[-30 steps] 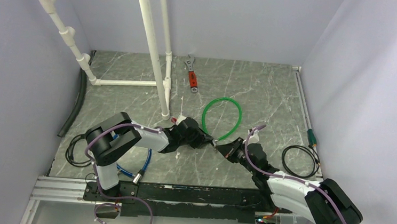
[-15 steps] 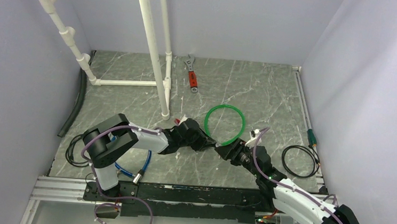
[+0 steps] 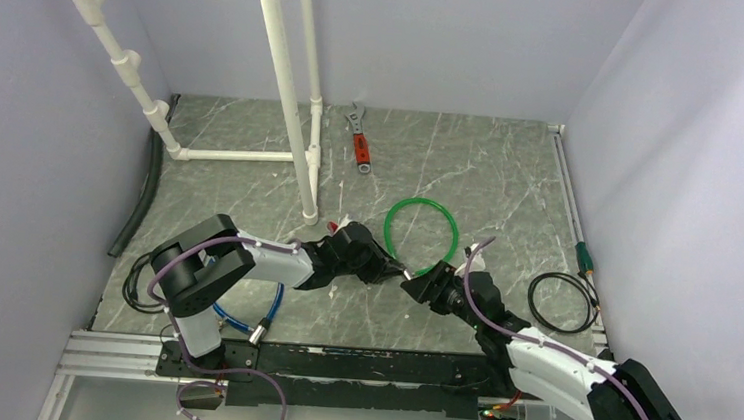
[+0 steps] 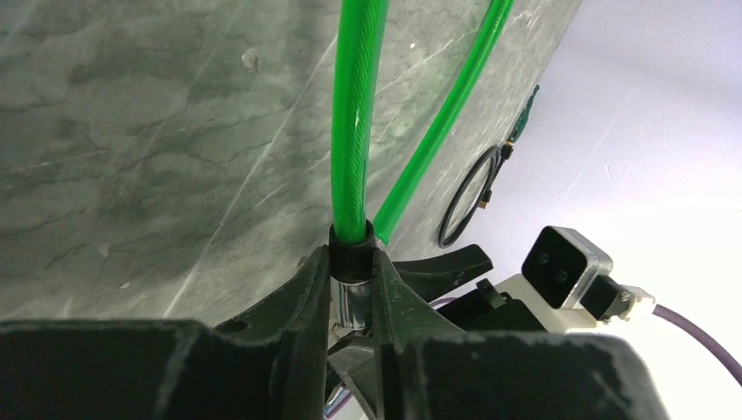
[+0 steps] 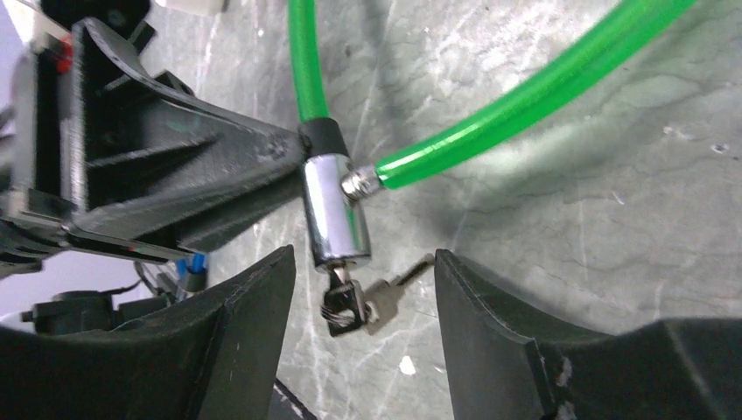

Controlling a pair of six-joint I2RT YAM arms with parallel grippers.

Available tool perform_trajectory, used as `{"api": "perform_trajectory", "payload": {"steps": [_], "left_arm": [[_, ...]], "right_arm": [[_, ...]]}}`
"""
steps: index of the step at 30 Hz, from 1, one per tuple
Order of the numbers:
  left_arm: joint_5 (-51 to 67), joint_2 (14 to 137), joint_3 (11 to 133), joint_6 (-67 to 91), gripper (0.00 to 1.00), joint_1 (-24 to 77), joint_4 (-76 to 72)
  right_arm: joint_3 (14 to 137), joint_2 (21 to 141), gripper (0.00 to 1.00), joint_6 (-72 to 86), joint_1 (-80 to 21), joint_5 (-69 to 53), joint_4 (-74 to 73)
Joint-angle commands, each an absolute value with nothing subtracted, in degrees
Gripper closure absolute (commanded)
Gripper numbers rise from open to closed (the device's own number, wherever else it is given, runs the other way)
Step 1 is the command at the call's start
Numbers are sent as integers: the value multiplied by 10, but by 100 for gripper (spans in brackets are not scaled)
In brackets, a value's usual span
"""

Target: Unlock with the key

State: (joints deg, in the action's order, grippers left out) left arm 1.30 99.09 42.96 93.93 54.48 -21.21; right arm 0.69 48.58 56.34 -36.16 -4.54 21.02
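Black R hand [image 5: 363, 284]: released, fingers spread wide, one each side of key, touching neither key nor lock. Holds nothing.

Key [image 5: 343, 306]: small silvery bunch btwn R fingers. One blade looks seated in bottom end of lock; 2nd key hangs off the ring, slanting toward one finger, close over desk [image 5: 612, 227].

Lock [image 5: 331, 206]: chrome barrel, roughly upright, black collar on top. Green cable [image 5: 525, 87] enters at the collar and again at the side via a metal plug.

L hand [image 4: 352, 276]: clenched on lock at collar/upper barrel, steadying it.

Further out, top view: cable loop lies on desk; red wrench [image 3: 358, 147] well apart at back; black cord coil [image 3: 561, 302] near R arm.

Status (est.): key in, turn not yet done, plug not yet out.

Risks (est.):
- R hand closes off-centre: pinches the loose 2nd key, no torque on the seated one.
- Pull w/o twist: key drags out.
- Weak L grip: smooth barrel spins w/ key, no release.
- Fingers too low: scrape desk.
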Motion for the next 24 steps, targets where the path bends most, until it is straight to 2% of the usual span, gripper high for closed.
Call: {"api": "perform_trajectory", "payload": {"steps": [1,5,11,21,24], "left_arm": [[29,977,424,940,100,547,-242],[33,980,422,943,100,546,-250],[38,979,419,950,100,546,-260],[43,979,414,958,100,546,-270],[43,979,413,959,100,546,-270]], "right_arm": [[-15,495,39,587,-359,-53,310],[-25,473,39,601,-358,-40,317],[-40,449,49,619,-358,-7,314],[-42,517,55,626,-358,-29,378],[-42,522,64,625,-358,-31,382]]}}
